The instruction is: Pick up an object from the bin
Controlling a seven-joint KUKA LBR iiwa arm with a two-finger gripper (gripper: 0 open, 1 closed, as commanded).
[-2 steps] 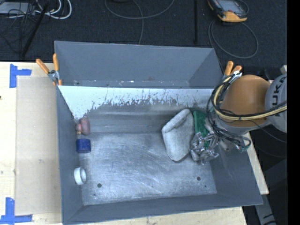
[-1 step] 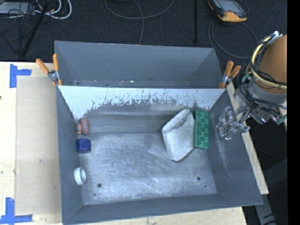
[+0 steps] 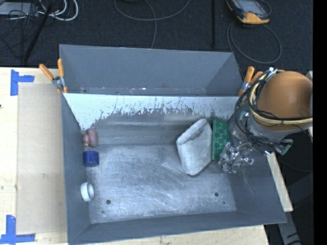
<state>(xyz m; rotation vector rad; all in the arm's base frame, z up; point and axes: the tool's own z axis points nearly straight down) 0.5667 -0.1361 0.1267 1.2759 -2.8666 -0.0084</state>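
- Green studded block [image 3: 219,138], by its look a building-brick plate, lies against the right-hand edge of the grey cloth bundle [image 3: 195,147] and touches it.
- Its long axis runs along that edge of the cloth bundle, from the far wall of the bin [image 3: 153,208] toward the near one.
- The gripper [image 3: 234,160] sits on the side of the block away from the cloth bundle, just beside the block's nearer end. Whether they touch is unclear.
- Whether the gripper is open or closed cannot be told; its tip reads as a tangle of metal.
- Judgement: the block lies a short way toward the cloth bundle from the gripper, so a grip should cross the block's narrow width without catching cloth.
- Well apart, across the cloth bundle: a pink lump [image 3: 92,137], a blue cap [image 3: 91,158] and a white ring [image 3: 87,191].
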